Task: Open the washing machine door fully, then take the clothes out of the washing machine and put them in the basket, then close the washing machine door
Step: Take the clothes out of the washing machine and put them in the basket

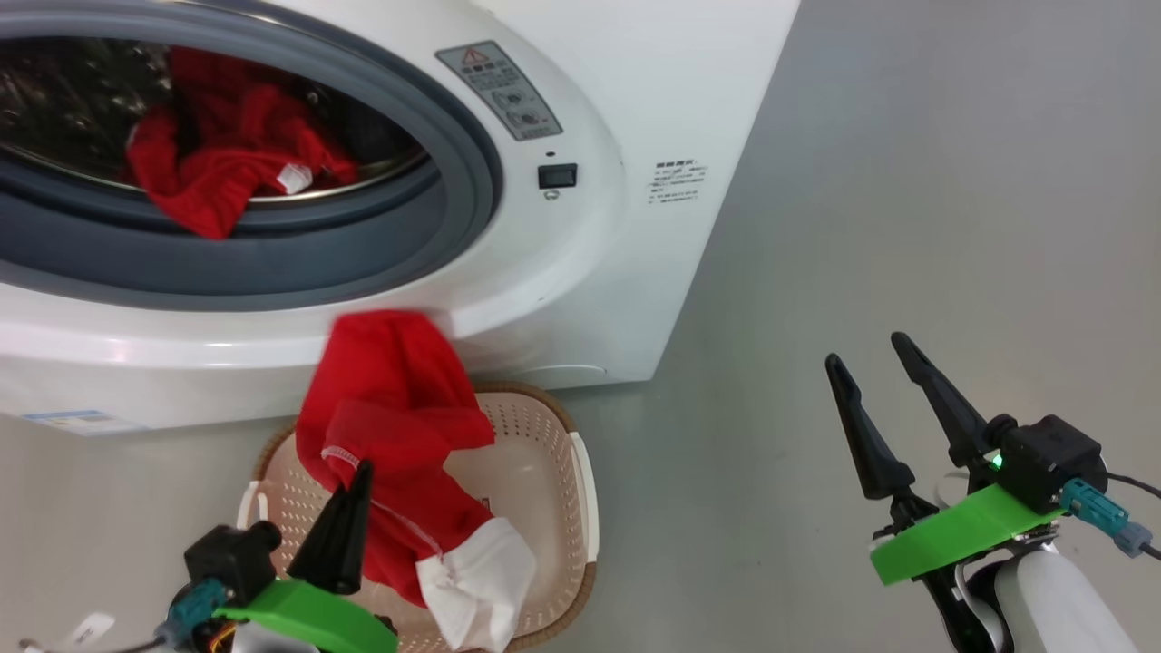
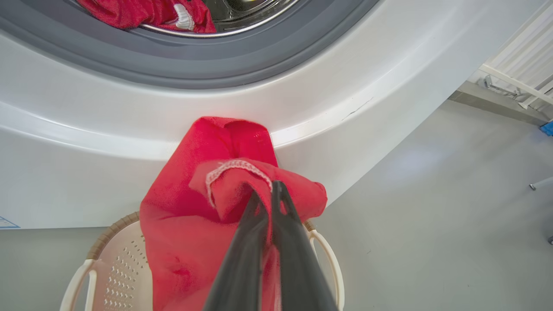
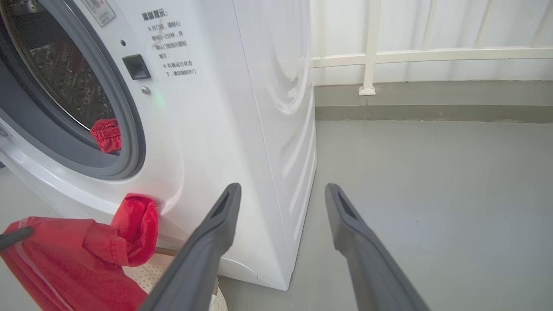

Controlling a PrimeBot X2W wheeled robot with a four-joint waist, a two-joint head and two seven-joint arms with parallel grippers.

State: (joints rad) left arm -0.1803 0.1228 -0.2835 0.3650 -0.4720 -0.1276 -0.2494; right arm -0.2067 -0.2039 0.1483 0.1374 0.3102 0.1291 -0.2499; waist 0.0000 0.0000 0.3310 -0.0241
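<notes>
L gripper [image 1: 361, 470] clamped on red garment [image 1: 390, 399], which hangs over basket [image 1: 544, 453]; its white end is inside. R gripper [image 1: 866, 349] fingers apart, empty, above floor [image 1: 907, 181]. Washer [image 1: 580, 272] behind basket: red clothes [image 1: 227, 172] in drum [image 1: 73, 100]. Warning sticker [image 1: 499, 89] w/ red triangle, txt unreadable. Blue label [image 1: 77, 422] low on front.

**Access and obstruction.** The washing machine [image 1: 580, 272] presents an open mouth to the front. One red garment [image 1: 218, 172] is heaped over the lower lip of the grey rubber ring [image 1: 363, 263] and narrows entry there. A second red garment [image 1: 399, 417], pinched in the closed jaws of the left gripper [image 1: 361, 472], hangs against the machine's front and covers the left and middle of the basket [image 1: 544, 417]. The basket's right side lies free. The floor [image 1: 907, 181] right of the machine offers open passage around the right gripper [image 1: 865, 349], whose jaws are spread.
</notes>
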